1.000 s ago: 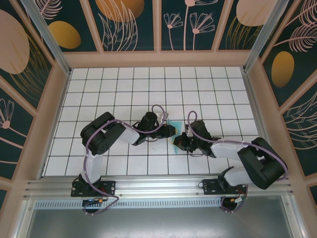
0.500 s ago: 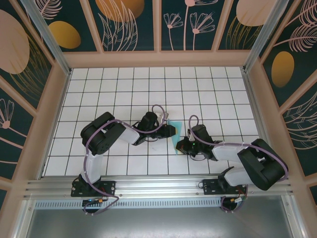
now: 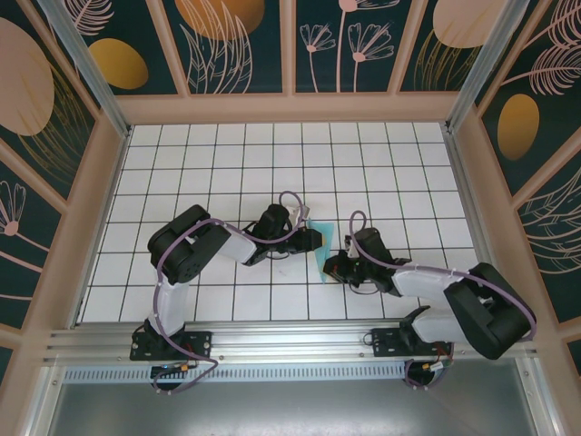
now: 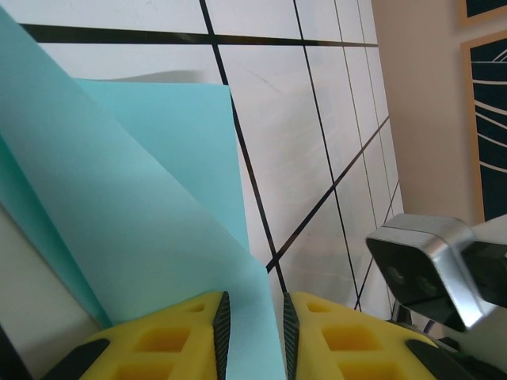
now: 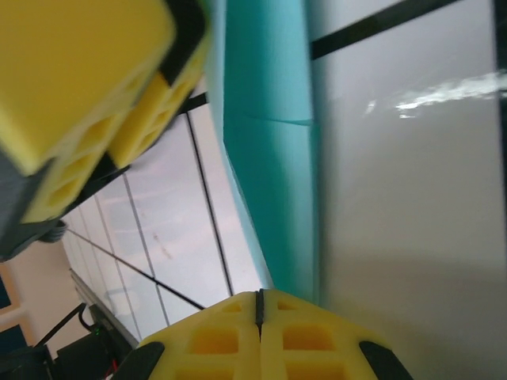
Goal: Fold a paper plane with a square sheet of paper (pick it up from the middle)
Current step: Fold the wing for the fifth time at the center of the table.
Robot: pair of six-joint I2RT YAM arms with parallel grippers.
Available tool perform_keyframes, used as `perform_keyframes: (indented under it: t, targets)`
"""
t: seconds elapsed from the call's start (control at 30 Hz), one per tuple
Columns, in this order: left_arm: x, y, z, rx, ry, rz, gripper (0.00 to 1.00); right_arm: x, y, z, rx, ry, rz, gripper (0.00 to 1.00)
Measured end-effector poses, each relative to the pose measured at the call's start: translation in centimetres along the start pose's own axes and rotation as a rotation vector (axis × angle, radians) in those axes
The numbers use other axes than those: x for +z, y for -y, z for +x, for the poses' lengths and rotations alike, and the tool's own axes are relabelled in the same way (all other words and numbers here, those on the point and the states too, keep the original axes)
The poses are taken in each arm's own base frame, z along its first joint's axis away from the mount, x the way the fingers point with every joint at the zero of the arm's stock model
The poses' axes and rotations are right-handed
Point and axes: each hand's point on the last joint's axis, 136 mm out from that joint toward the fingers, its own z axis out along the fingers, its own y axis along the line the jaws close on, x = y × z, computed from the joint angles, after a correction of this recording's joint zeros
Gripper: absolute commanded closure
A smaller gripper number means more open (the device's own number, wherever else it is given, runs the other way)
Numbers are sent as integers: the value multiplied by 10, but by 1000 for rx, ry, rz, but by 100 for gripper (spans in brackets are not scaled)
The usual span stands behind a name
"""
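Square sheet of paper (image 4: 158,198): folded, standing on edge, pinched between narrow-set pads of left gripper (image 4: 252,317). Right gripper (image 5: 257,305): jaws shut pad to pad, tip against fold, just nearward of left gripper. It has slid slightly nearward along fold within last second. Likely pressing the crease; plane not yet formed.

Nothing legible in any view: no text, label, brand, number or sign to be read anywhere.
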Motion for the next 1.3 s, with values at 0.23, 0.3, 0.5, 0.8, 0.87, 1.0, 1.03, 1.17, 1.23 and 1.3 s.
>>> perform_keyframes:
  t: [0.23, 0.3, 0.5, 0.8, 0.87, 1.0, 1.03, 1.17, 1.23, 1.3]
  targets:
    - [0, 0, 0, -1, -1, -1, 74, 0, -13, 0, -23, -23, -35, 95]
    - [0, 0, 0, -1, -1, -1, 74, 3, -15, 2, -26, -40, -33, 95]
    - [1, 0, 0, -1, -2, -1, 74, 11, -19, 10, -54, -82, -13, 95]
    - [1, 0, 0, 1, -4, -1, 74, 11, 0, 9, -47, -64, 86, 95]
    - [1, 0, 0, 2, -4, -1, 74, 11, 4, 8, -46, -61, 102, 96]
    - [1, 0, 0, 2, -5, -1, 74, 12, 8, 10, -43, -56, 95, 96]
    - [1, 0, 0, 3, -5, -1, 74, 12, 10, 10, -40, -53, 90, 96]
    - [1, 0, 0, 5, -5, -1, 74, 11, 11, 11, -35, -36, 61, 96]
    - [1, 0, 0, 5, -5, -1, 74, 9, 13, 12, -24, -27, 37, 96]
    - [1, 0, 0, 6, -5, -1, 74, 5, 14, 14, -16, -20, 28, 96]
